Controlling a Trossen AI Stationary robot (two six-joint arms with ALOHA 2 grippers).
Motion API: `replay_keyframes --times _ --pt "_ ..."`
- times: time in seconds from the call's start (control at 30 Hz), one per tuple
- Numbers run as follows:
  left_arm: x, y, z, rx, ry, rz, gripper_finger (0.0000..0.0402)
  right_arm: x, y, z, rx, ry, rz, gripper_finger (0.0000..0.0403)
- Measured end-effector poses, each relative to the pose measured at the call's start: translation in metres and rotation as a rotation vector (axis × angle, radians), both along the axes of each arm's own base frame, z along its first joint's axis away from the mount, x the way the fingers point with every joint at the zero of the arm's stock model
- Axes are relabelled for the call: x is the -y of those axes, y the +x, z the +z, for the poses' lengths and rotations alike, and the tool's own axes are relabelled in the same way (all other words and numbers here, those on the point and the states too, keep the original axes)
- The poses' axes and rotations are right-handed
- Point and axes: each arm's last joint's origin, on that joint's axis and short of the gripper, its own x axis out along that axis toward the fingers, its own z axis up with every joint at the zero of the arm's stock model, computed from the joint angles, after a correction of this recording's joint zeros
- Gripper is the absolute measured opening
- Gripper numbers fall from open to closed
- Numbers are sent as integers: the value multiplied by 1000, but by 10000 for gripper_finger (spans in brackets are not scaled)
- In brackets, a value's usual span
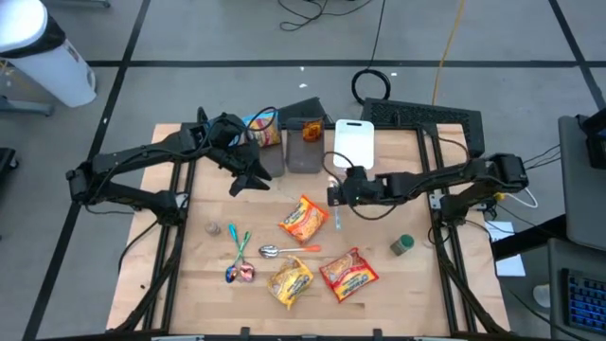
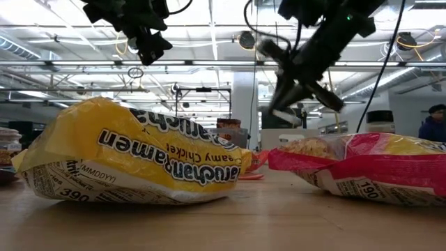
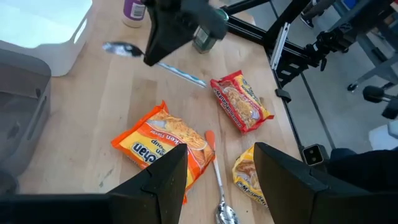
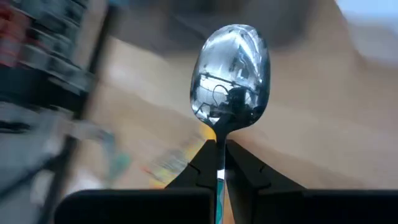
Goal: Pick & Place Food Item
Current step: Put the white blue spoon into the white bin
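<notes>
My right gripper (image 1: 339,196) hangs above the table's middle, shut on a metal spoon (image 4: 230,74) with a pale blue handle (image 1: 338,220). The spoon's bowl juts out past the fingertips. An orange ramen packet (image 1: 305,220) lies flat on the table just left of it. A yellow packet (image 1: 292,281) and a red packet (image 1: 348,274) lie nearer the front edge. My left gripper (image 3: 214,186) is open, held in the air over the table's far left (image 1: 248,180), with nothing between its fingers. My right gripper pinches the spoon's handle just below the bowl (image 4: 219,142) between its two fingers (image 4: 205,167). The bowl (image 3: 118,48) sticks out ahead of the fingertips and the blue handle (image 3: 186,76) trails back past them. The spoon is lifted clear of the table.
A spoon with an orange handle (image 1: 284,250) and a few more utensils (image 1: 237,258) lie at the front left. A green-lidded jar (image 1: 402,245) stands to the right. Grey bins (image 1: 303,144) and a white bin stand along the far edge.
</notes>
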Motion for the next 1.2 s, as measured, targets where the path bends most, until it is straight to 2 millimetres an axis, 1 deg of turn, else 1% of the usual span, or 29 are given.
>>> replay_keyframes --times 0.07,0.13,0.2,0.3,0.43,0.5,0.6,0.7,0.8,0.9,0.97,1.2 --pt "0 0 1 0 -21 8 195 3 0 13 75 -35 17 3" --pt "-1 1 3 17 -57 8 195 6 3 30 155 -87 21 3" --pt "-1 3 7 56 -108 -9 195 10 3 47 181 -147 52 3" --pt "-3 7 18 140 -186 -27 195 16 11 77 230 -261 116 2" --pt "-6 14 38 274 -279 -7 195 23 16 122 240 -450 213 2" --pt "-8 15 49 344 -319 10 195 25 15 142 218 -543 264 2" --pt "-15 16 61 409 -425 85 195 27 11 165 161 -650 337 2" --pt "-24 21 62 417 -547 161 195 29 6 183 99 -729 401 2" --pt "-33 33 55 387 -611 202 195 29 3 190 61 -802 456 2" --pt "-40 48 47 354 -636 236 195 30 3 188 34 -826 509 2" --pt "-43 57 47 351 -639 249 195 31 3 187 38 -818 540 2" --pt "-52 86 67 388 -596 205 195 33 3 182 -12 -831 591 2"
